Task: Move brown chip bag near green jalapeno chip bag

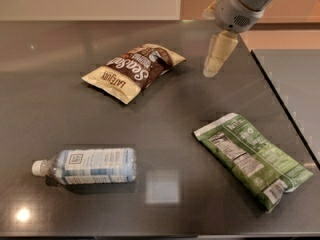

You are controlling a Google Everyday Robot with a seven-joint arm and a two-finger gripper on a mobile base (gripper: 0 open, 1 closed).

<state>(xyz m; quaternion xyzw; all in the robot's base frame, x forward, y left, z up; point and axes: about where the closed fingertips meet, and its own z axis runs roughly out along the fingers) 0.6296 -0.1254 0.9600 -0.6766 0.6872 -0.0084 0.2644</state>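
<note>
The brown chip bag (134,71) lies on the dark table, left of centre toward the back, puffy, with cream ends. The green jalapeno chip bag (251,156) lies flat at the front right, label side up. My gripper (216,60) hangs from the grey arm at the top right, its cream tip pointing down above the table, just right of the brown bag and apart from it. It holds nothing.
A clear water bottle (85,166) with a white cap lies on its side at the front left. The dark table (165,119) ends at an edge on the right, beyond the green bag. A pale wall runs along the back.
</note>
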